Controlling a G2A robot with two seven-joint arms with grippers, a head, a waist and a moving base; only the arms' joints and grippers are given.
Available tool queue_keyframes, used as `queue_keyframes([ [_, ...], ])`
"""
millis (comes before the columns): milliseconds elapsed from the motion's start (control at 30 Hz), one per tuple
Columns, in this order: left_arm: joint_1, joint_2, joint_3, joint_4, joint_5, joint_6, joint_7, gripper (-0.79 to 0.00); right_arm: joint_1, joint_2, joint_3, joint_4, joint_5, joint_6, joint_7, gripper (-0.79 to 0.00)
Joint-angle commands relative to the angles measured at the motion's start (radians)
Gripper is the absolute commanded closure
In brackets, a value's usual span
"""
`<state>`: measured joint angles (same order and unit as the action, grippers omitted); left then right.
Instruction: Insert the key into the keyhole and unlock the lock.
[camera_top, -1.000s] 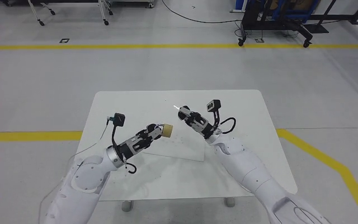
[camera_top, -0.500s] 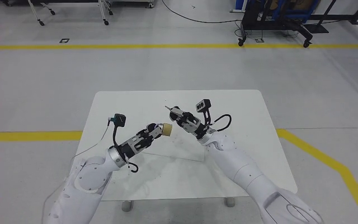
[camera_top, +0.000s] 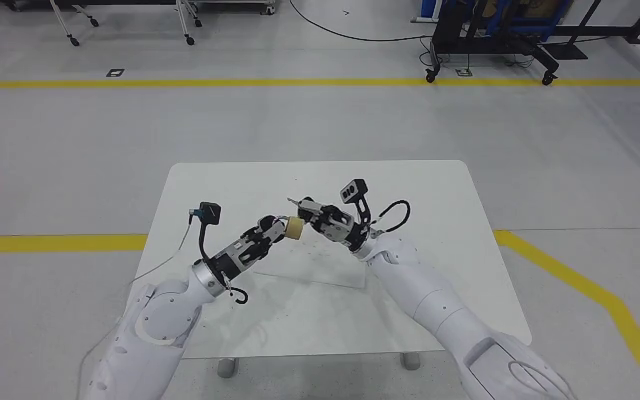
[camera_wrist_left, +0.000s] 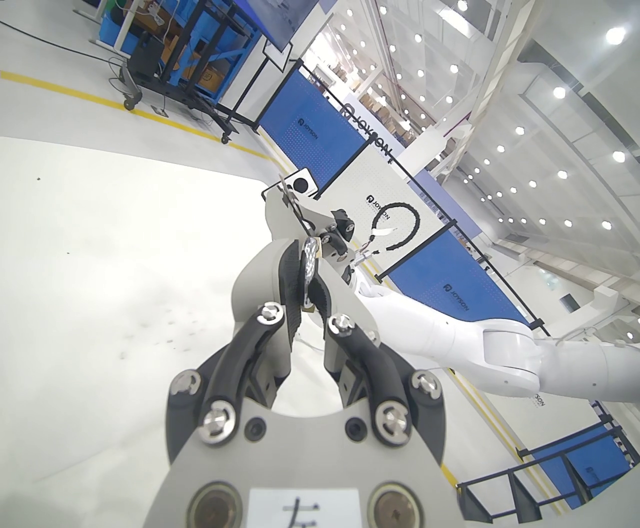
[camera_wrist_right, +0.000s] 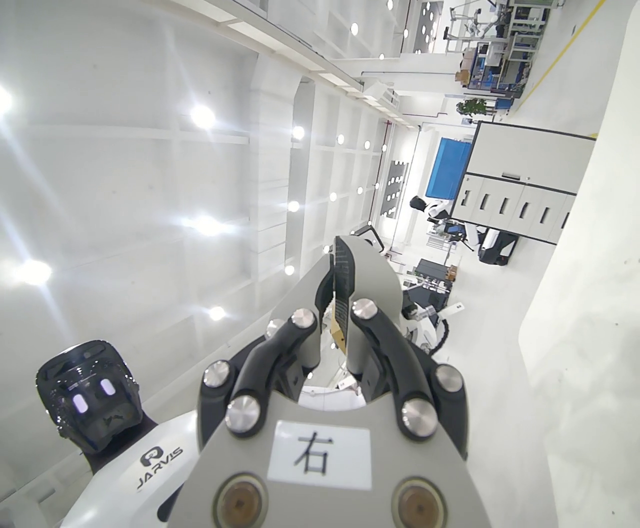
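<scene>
In the top view the left gripper (camera_top: 282, 230) sits just left of centre above the white counter (camera_top: 450, 200). Its jaws are clenched on the small tan block-shaped padlock (camera_top: 295, 229), which juts from them toward the right of the frame. The right gripper (camera_top: 306, 209) is just above and to the right of it, jaws pinched on the thin silvery key (camera_top: 292, 202). The key's long axis runs toward the upper left, so its tip lies just above the padlock and points past it, not into it. Whether they touch, and which face carries the keyhole, I cannot tell. The next move probably needs the key swung down into line with the padlock's end face
</scene>
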<state>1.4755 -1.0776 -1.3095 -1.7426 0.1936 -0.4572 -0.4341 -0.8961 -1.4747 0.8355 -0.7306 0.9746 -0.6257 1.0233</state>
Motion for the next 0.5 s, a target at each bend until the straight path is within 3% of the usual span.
queue_keyframes([
  [0, -0.002, 0.000, 0.000, 0.002, 0.001, 0.000, -0.001, 0.000, 0.001, -0.003, 0.000, -0.001, -0.006, 0.005, 0.000, 0.000],
  [467, 0.001, -0.004, 0.001, 0.006, 0.023, 0.025, 0.029, 0.000, -0.005, -0.018, 0.019, -0.029, -0.034, 0.030, 0.033, 0.000],
])
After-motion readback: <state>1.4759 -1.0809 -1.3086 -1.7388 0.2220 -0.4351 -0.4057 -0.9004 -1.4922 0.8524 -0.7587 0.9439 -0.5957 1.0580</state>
